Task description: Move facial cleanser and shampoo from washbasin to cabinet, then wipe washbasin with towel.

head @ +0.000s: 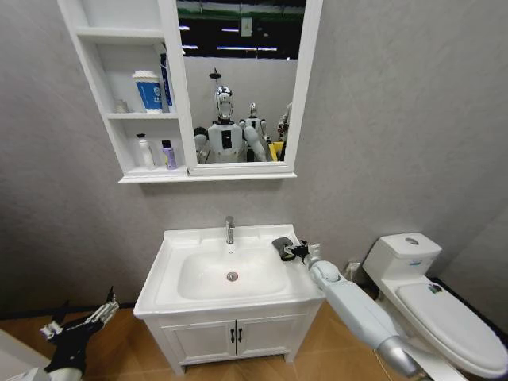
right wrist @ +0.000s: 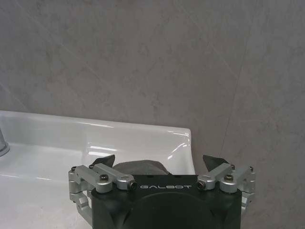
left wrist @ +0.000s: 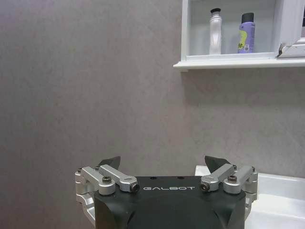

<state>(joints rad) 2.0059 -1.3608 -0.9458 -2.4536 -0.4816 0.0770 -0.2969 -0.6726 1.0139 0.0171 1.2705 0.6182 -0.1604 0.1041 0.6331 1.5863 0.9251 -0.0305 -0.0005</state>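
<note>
In the head view you see the washbasin (head: 238, 274) on its vanity, tap (head: 229, 229) at the back edge and red-ringed drain (head: 232, 276) in the bowl. The towel (head: 282, 248) lies on the basin's back right corner, and your right end effector (head: 299, 251) sits just beside it, arm reaching in from the right. Above, the cabinet (head: 103, 87) holds a white bottle (head: 144, 151) and a purple bottle (head: 169, 154) on its bottom shelf, with a blue-labelled tub (head: 148, 90) on the middle shelf. Your left end effector (head: 79, 316) hangs low, off the basin's front left corner, over the floor, fingers spread with nothing between them. In the left wrist view, your left end effector (left wrist: 163, 162) is open and empty, facing the grey wall, with the white bottle (left wrist: 216, 32) and purple bottle (left wrist: 246, 33) standing on the cabinet's bottom shelf (left wrist: 228, 63). In the right wrist view, your right end effector (right wrist: 158, 161) is open, its fingertips spread to either side of the towel (right wrist: 140, 167), which rests on the basin's rim (right wrist: 143, 138) near the wall; you cannot tell whether the tips touch the cloth.
</note>
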